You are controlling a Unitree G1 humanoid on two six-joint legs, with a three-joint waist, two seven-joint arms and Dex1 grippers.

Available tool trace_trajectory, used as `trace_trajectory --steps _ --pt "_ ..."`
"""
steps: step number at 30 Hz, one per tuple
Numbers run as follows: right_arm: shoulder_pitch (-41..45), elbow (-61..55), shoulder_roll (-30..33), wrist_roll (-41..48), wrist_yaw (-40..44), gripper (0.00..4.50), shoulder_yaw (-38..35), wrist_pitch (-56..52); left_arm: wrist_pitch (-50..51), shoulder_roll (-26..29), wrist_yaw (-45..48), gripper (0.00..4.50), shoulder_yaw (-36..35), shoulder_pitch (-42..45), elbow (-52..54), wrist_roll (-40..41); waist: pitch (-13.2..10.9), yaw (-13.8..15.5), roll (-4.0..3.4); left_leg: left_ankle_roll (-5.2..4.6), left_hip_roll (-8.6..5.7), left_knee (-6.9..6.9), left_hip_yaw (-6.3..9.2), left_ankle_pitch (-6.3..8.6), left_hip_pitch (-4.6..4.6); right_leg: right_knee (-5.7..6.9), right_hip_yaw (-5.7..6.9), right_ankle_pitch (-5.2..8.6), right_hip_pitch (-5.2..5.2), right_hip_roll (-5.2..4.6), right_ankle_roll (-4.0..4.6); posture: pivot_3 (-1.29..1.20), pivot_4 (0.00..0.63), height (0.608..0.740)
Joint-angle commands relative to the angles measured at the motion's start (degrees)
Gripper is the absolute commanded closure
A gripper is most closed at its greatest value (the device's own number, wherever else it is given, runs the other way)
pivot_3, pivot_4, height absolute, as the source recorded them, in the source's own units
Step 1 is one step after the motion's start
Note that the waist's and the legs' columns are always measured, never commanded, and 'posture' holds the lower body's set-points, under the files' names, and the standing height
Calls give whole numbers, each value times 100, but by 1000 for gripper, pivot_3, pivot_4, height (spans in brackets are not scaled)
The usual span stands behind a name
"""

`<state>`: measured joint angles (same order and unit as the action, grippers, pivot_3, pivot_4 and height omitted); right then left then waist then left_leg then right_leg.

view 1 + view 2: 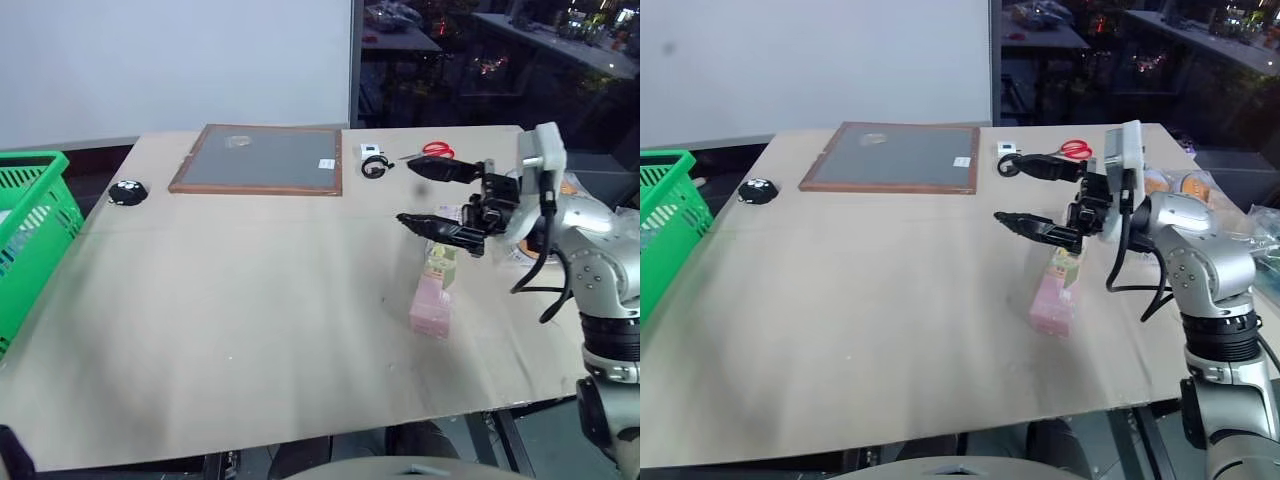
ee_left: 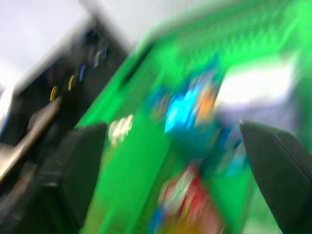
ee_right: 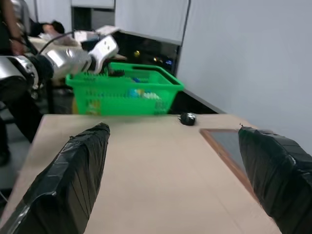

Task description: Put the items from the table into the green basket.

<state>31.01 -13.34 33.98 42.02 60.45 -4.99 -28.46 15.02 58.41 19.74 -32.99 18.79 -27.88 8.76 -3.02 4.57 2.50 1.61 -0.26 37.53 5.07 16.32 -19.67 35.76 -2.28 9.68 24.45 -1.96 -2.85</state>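
We note the table (image 1: 250,330), then the green basket (image 1: 30,230) at its left edge. The right gripper (image 1: 425,195) hangs above the tall pink-and-green carton (image 1: 433,300), which lies on the table, fingers spread, nothing held. The left gripper (image 2: 175,161), fingers spread and empty, hangs over the basket.

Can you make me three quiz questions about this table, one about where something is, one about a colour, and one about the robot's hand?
1. Where is the basket?
A. at the table's left edge
B. in the middle
C. on the board

2. What colour are the scissors' handles?
A. blue
B. red
C. yellow

3. How is the right hand?
A. shut on the carton
B. open, holding nothing
C. shut on scissors

Answers: 1 A, green lattice shows at the left edge. 2 B, red by the far edge. 3 B, fingers spread apart above the carton.
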Motion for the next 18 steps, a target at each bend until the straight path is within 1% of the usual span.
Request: trace_trajectory --steps 1,3,6,7,9,11,13,14,16,18 --pt "-222 -47 249 -118 -151 0 -412 140 1130 -543 321 34 481 199 1696 777 23 -27 14 0 0 1 -2 0 1 -2 -1 0 -4 0 0 102 0 740" --pt "-480 -79 372 -335 -198 0 -437 261 1779 -923 434 34 891 258 2552 1112 25 -84 16 -2 0 4 -2 1 14 -5 -3 0 -18 1 0 79 0 740" --pt "-937 -283 477 -415 -360 0 -594 288 2723 -1693 606 34 1810 537 3692 1747 25 -229 13 -3 3 4 -1 1 19 1 -6 0 -21 5 0 50 0 740" --pt "-1038 -353 494 -387 -429 0 -655 255 2940 -1950 623 34 2082 658 3902 1883 25 -263 7 -3 4 4 -1 1 19 2 -7 0 -21 6 0 38 0 740" --pt "-1239 -483 569 -371 -576 0 -774 162 3180 -2374 645 34 2596 876 4065 1905 26 -360 1 -5 3 9 -3 2 20 -1 -13 0 -26 7 0 -10 0 740" --pt "-1455 -586 711 -686 -817 0 -735 136 3217 -2592 602 34 2982 1095 4013 1715 29 -507 -6 -7 2 12 -9 3 20 -2 -21 0 -29 9 0 -45 0 740" --pt "-1656 -846 732 -993 -1333 0 -531 -124 3261 -2640 578 34 3022 1300 3880 1665 28 -704 -10 -11 3 13 -16 5 23 -2 -32 5 -45 17 -4 -62 0 740" --pt "-1713 -984 664 -1164 -1633 0 -402 -211 3242 -2576 628 34 3022 1349 3837 1632 27 -735 -12 -11 8 12 -20 6 32 -2 -38 16 -54 25 -19 -71 0 740" --pt "-1691 -1227 362 -1549 -2509 0 -79 -686 3178 -2296 797 34 2900 1360 3747 1570 24 -896 -16 -11 22 12 -32 6 47 -2 -53 28 -64 41 -3 -80 0 740" --pt "-1490 -1232 -69 -1890 -3359 0 225 -1293 3061 -1899 1048 34 2683 1283 3660 1544 21 -1029 -23 -11 45 -1 -57 7 89 0 -81 30 -83 71 2 -77 0 740"
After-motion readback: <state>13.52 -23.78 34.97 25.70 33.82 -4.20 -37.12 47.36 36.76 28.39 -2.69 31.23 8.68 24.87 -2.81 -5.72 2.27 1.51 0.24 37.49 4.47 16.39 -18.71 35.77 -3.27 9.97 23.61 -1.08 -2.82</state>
